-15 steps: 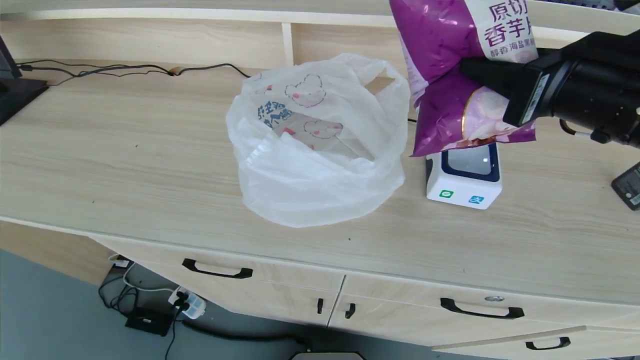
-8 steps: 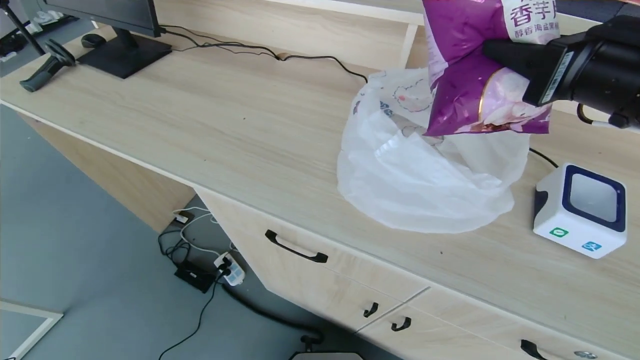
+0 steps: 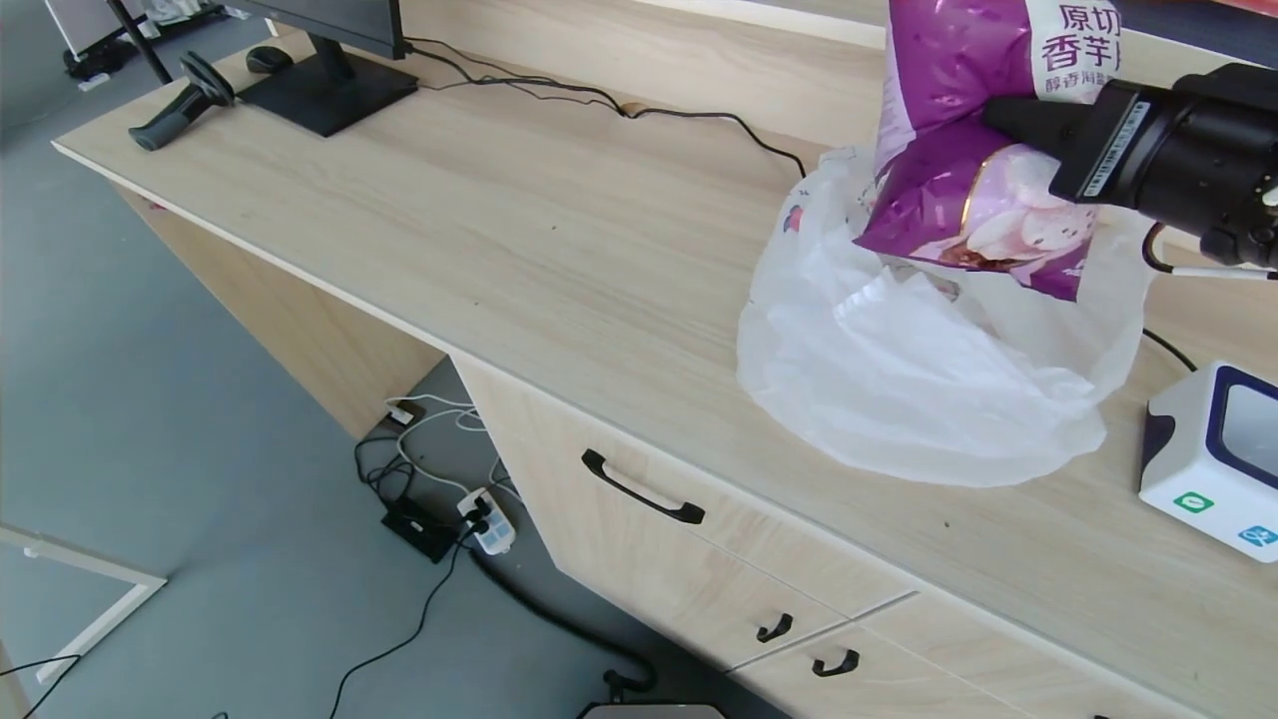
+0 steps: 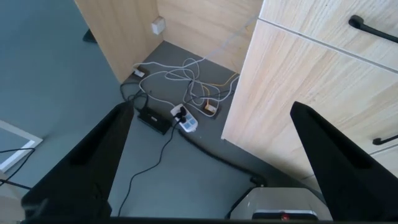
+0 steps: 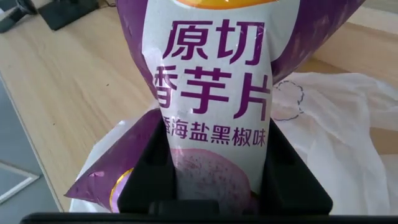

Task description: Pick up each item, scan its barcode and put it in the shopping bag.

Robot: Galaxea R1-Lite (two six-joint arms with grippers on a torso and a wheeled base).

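Note:
A purple snack bag (image 3: 949, 130) hangs upright over the mouth of the white plastic shopping bag (image 3: 929, 389), its lower edge just above the opening. My right gripper (image 3: 1008, 120) is shut on the snack bag's middle, coming in from the right. The right wrist view shows the snack bag (image 5: 211, 81) pinched between the black fingers (image 5: 149, 162), with the shopping bag (image 5: 336, 124) below. A white barcode scanner (image 3: 1213, 459) stands on the counter right of the shopping bag. My left gripper (image 4: 211, 168) is open and hangs low beside the counter's drawers, over the floor.
The wooden counter (image 3: 559, 230) holds a monitor stand (image 3: 324, 90), a mouse (image 3: 268, 60), a handheld scanner (image 3: 180, 100) at the far left and a black cable (image 3: 699, 115) along the back. Drawers with black handles (image 3: 644, 489) face me. A power strip (image 3: 484, 509) lies on the floor.
The head camera has swung left, so the whole scene has shifted right. The right gripper has carried the snack bag from above the barcode scanner to above the shopping bag's mouth.

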